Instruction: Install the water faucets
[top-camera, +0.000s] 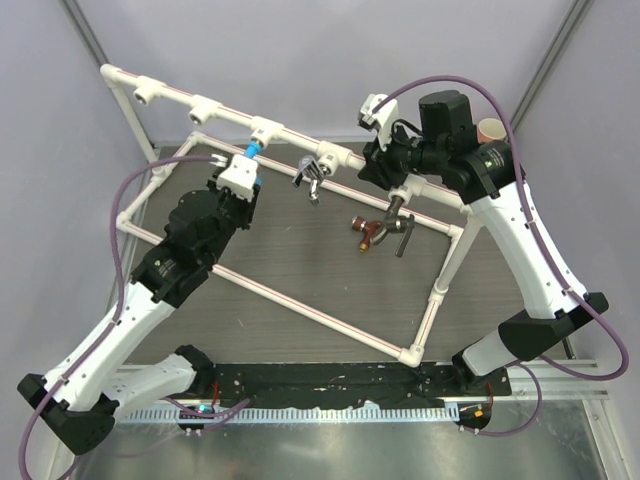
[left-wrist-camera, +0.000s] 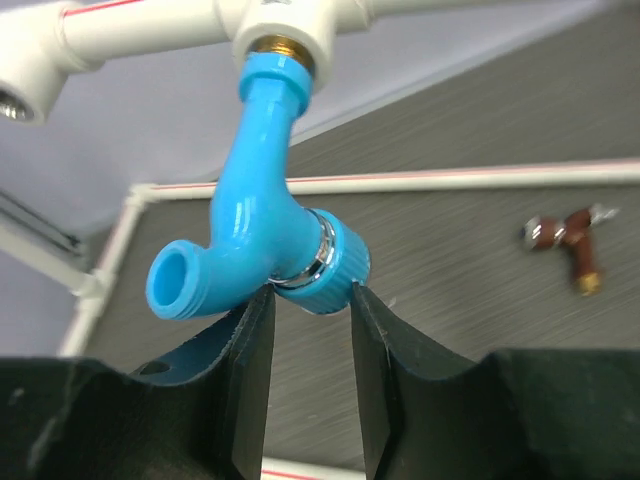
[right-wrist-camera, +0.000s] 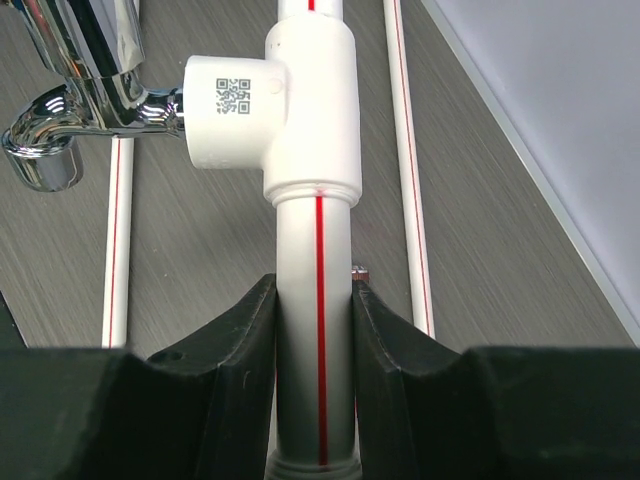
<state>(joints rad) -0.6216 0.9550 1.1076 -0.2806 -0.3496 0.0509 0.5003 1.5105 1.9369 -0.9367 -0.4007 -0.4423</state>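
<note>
Nearest me, mid-worktop and a bit toward the right edge: copper tap (top-camera: 363, 232) and grey tap (top-camera: 403, 228). Only the copper one is loose, lying flat, not yet installed; the grey one hangs from its tee on the rail. R arm is the closer one, since they sit almost under its wrist.

L gripper (left-wrist-camera: 310, 298) is up at the blue tap (left-wrist-camera: 250, 215), over the far-left part of the worktop. Jaws are part open, one tip each side of the chrome collar and knob, touching or all but. Can't tell if I'm pinching or only resting there. The tap's inlet end is in its tee (left-wrist-camera: 288, 18) w/ brass showing at the joint, so I judge it's not fully home.

Key relation: the stem's long axis runs from just above my tips up and away into the tee. Knob sits right of that line, spout left. So any wrist roll should centre on the stem, not the knob.

R gripper (right-wrist-camera: 315, 292) is clamped on the rail pipe (right-wrist-camera: 318, 220), one finger on either side, just short of the tee carrying the silver tap (right-wrist-camera: 75, 95). Prob. bracing the frame vs my twist.

Farthest, toward the far-left corner: two empty sockets (top-camera: 146, 92) on the same rail. L arm is nearer to those.
</note>
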